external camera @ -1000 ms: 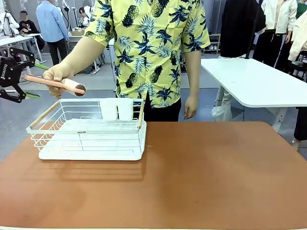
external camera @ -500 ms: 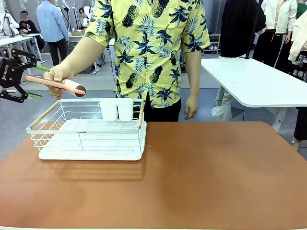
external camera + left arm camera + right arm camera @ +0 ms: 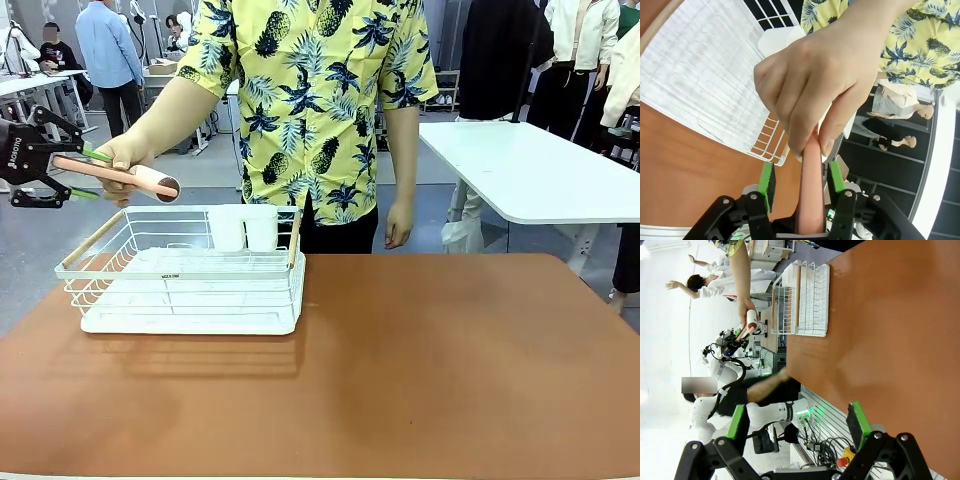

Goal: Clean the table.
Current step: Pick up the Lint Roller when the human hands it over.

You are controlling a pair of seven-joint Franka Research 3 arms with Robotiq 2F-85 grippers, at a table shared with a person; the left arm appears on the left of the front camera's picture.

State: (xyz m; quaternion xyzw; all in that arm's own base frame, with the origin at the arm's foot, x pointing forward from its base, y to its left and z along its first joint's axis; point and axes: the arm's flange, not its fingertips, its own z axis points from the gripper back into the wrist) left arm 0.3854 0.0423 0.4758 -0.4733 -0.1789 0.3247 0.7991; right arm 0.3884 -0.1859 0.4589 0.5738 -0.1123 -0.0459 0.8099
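Note:
The table (image 3: 400, 370) has a matte reddish-brown top. A person's hand (image 3: 122, 155) holds a lint roller (image 3: 150, 181) with a pink handle in the air above the table's far left corner. My left gripper (image 3: 90, 173) is closing around the free end of that handle. In the left wrist view the pink handle (image 3: 810, 200) runs between my green pads, with the person's hand (image 3: 820, 75) gripping it just beyond my left gripper (image 3: 801, 180). My right gripper (image 3: 797, 422) hangs open over the table (image 3: 890, 330) with nothing between its fingers.
A white wire dish rack (image 3: 180, 275) on a white tray stands at the table's far left, with two white cups (image 3: 243, 228) at its back. The person stands at the far edge. A white-topped table (image 3: 530, 170) is behind on the right.
My left gripper's fingers have partly closed around the pink handle and the gripper has shifted slightly right. The person's hand and the roller have stayed in place.

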